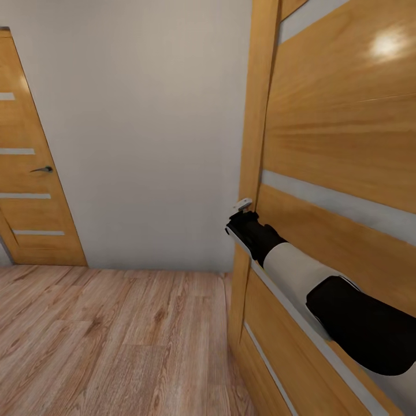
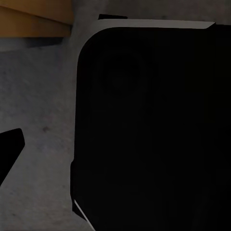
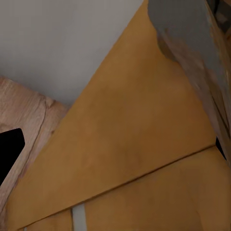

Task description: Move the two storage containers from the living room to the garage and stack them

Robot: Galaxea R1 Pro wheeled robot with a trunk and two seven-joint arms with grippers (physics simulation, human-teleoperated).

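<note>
Head view: right arm reaches forward along a honey-coloured plank door, the right tool at that door's edge. Whether its fingers are spread or pressed together cannot be told. A second door stands well left of the first, across a pale wall and wood plank floor. No storage container in sight, so its direction and long axis from either tool cannot be judged. Left wrist view is dark; left tool's state also cannot be told.

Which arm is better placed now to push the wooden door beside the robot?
The right arm, probably. Its right gripper is stretched out at the edge of the wooden door, next to the door handle.
</note>
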